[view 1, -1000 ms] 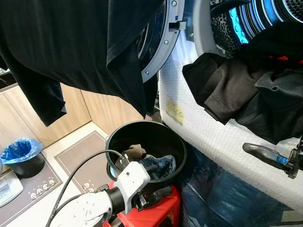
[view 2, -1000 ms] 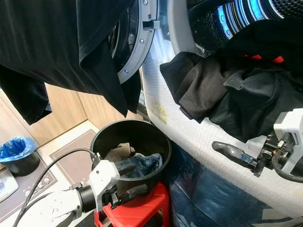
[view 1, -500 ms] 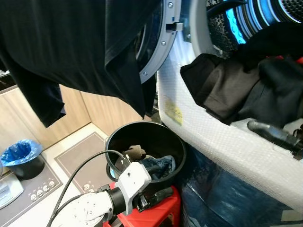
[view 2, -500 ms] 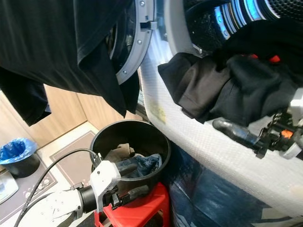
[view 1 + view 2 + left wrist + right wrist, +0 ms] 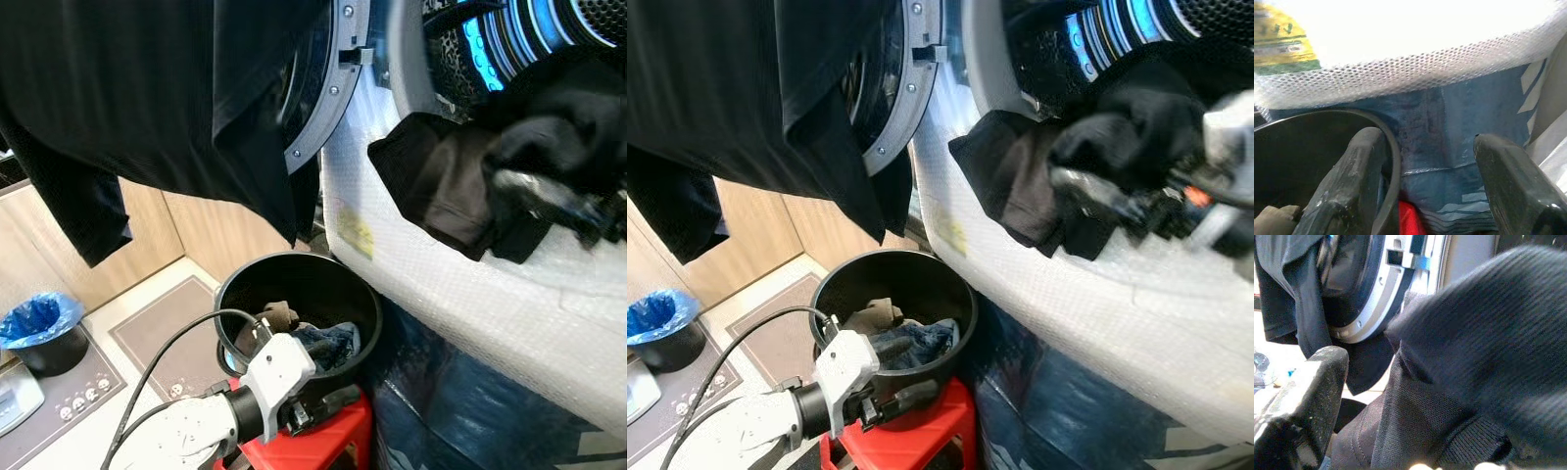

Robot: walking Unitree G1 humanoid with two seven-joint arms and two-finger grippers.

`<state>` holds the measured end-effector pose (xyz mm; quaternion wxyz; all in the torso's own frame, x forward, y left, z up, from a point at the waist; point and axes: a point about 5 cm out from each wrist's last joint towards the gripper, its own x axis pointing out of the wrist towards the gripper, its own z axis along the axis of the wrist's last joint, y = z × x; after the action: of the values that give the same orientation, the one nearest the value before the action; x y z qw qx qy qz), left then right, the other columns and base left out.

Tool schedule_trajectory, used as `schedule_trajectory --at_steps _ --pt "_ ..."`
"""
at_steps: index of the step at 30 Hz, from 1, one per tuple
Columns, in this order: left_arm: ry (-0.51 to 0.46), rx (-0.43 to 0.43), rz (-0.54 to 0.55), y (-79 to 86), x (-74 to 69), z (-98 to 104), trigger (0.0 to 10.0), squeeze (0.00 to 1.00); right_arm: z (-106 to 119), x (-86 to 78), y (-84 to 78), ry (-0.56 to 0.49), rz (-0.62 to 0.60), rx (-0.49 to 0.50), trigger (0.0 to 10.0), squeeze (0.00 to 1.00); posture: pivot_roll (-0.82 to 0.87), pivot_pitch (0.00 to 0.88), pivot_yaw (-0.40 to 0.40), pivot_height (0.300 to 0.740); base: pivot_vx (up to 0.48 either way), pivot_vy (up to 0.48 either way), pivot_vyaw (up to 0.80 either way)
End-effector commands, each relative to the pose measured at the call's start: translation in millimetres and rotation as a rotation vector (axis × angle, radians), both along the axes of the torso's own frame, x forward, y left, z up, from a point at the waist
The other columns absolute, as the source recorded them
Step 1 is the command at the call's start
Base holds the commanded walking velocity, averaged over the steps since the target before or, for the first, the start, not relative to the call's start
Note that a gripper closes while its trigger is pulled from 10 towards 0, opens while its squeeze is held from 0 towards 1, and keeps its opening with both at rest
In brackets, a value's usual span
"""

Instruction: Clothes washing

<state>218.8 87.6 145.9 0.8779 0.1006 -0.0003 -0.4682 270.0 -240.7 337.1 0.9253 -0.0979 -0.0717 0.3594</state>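
We saw the left gripper (image 5: 315, 406) spread wide astride the black bucket (image 5: 364, 305) rim; the right gripper (image 5: 1097, 196) pressed into dark clothes (image 5: 441, 186) at the washer mouth (image 5: 490, 49). We could not tell its finger state.

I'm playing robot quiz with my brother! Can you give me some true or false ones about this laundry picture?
1. The round black bucket sits on a red plastic stool. True.
2. The bucket has nothing in it. False: a blue denim garment and a brown cloth lie inside.
3. The left gripper has its fingers astride the bucket's rim. True: one finger is inside, one outside.
4. The right gripper is down by the floor. False: it is up at the dark clothes hanging from the washing machine's opening.
5. The small bin on the floor has a yellow bag. False: the bag is blue.
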Motion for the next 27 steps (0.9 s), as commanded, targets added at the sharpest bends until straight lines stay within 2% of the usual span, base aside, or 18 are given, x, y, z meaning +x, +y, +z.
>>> schedule_trajectory --at_steps 1,5,7,8,12,13,15,17,20,27 --pt "0.000 0.014 0.002 1.0 0.0 -2 10.0 0.00 3 -1.2 2.5 0.002 -0.001 -0.016 10.0 0.00 -0.07 0.069 -0.003 0.740 0.000 0.000 0.00" --pt "0.000 0.014 0.003 0.9 0.0 -2 10.0 0.00 5 -0.1 4.0 0.010 -0.012 -0.014 10.0 0.00 -0.07 0.069 -0.003 0.740 0.000 0.000 0.00" --pt "-0.002 0.007 0.019 0.6 -0.3 -2 10.0 0.00 6 26.7 1.8 0.097 -0.240 -0.163 10.0 0.00 -0.07 0.079 -0.015 0.740 0.000 0.000 0.00" --pt "-0.003 0.007 0.021 0.6 -0.4 -2 10.0 0.00 6 29.2 1.1 0.105 -0.269 -0.181 10.0 0.00 -0.07 0.079 -0.015 0.740 0.000 0.000 0.00" --pt "-0.003 0.007 0.021 0.5 -0.3 -2 10.0 0.00 6 29.3 1.5 0.108 -0.273 -0.180 10.0 0.00 -0.07 0.080 -0.016 0.740 0.000 0.000 0.00" --pt "-0.002 0.005 0.024 0.5 -0.2 -2 10.0 0.00 13 38.3 -1.9 0.113 -0.354 -0.186 10.0 0.00 -0.07 0.083 -0.022 0.740 0.000 0.000 0.00" --pt "-0.005 -0.002 0.030 -0.6 -0.6 -2 10.0 0.00 36 62.2 -13.6 0.092 -0.622 -0.201 10.0 0.00 -0.07 0.084 -0.031 0.740 0.000 0.000 0.00" --pt "-0.006 -0.005 0.034 -1.3 -0.6 -1 10.0 0.00 50 71.7 -18.7 0.059 -0.757 -0.221 10.0 0.00 -0.07 0.086 -0.034 0.740 0.000 0.000 0.00" --pt "-0.005 -0.007 0.036 -1.6 -0.4 -2 10.0 0.00 54 74.3 -20.4 0.026 -0.809 -0.244 10.0 0.00 -0.07 0.086 -0.034 0.740 0.000 0.000 0.00" --pt "-0.005 -0.007 0.037 -1.6 -0.5 -2 10.0 0.00 56 77.6 -20.0 0.037 -0.822 -0.251 10.0 0.00 -0.07 0.086 -0.034 0.740 0.000 0.000 0.00"
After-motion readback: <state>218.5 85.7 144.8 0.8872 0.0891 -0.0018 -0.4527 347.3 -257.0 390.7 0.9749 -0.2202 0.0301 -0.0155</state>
